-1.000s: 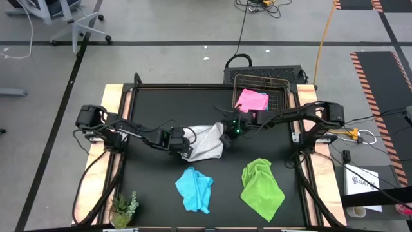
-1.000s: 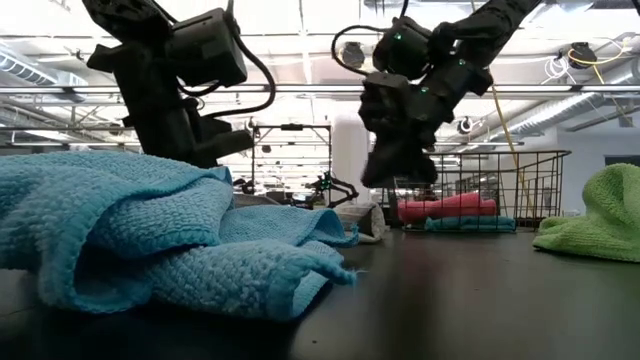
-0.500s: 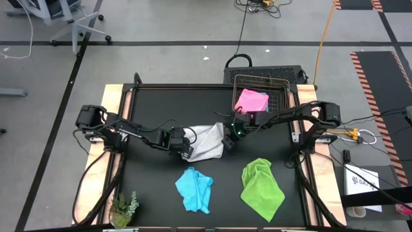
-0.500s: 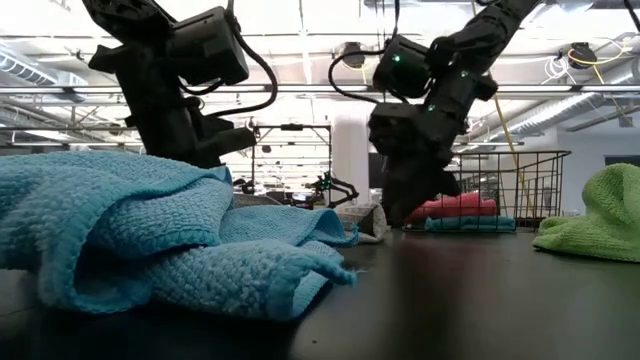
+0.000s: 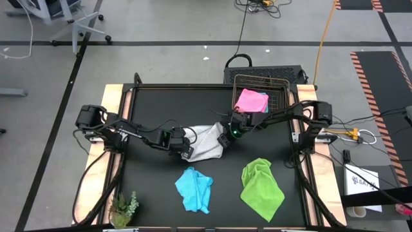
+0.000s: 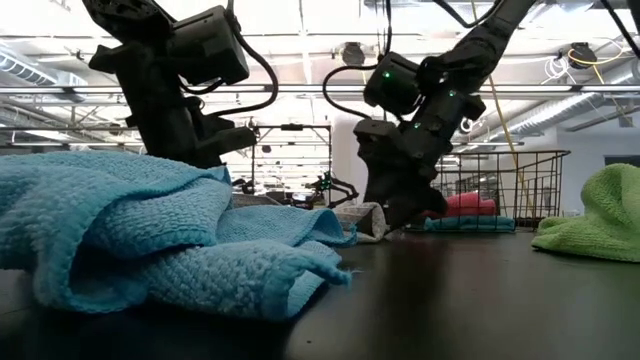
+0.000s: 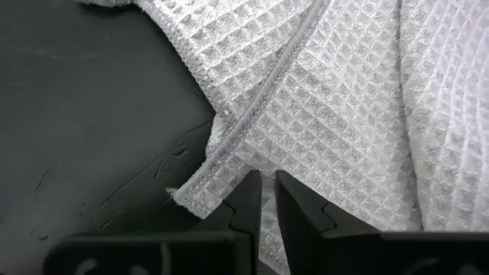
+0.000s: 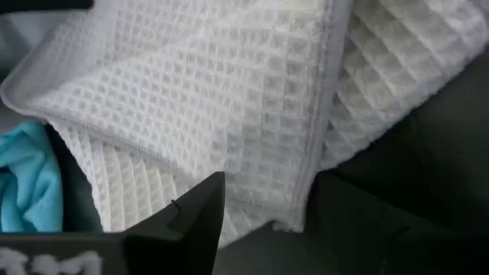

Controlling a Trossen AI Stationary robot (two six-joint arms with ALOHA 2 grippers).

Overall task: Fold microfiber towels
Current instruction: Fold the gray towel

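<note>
Looking down at the dark table, I have both arms meeting over the white-grey towel at its centre. My left gripper sits at the towel's left edge with its fingers pinched nearly together on the hem. My right gripper hovers low at the towel's right edge; its fingers are spread apart and holding nothing, the cloth lying just beyond them. The towel looks doubled over on itself, with one layer resting on another, so I judge this fold partly made but not yet squared up.

Two towels wait untouched and crumpled nearer the front edge: a light blue towel and, to its right, a lime green towel. A pink towel lies flat in the wire basket at the back, with another blue towel under it, so those two seem finished. A small plant stands at the front left corner.
</note>
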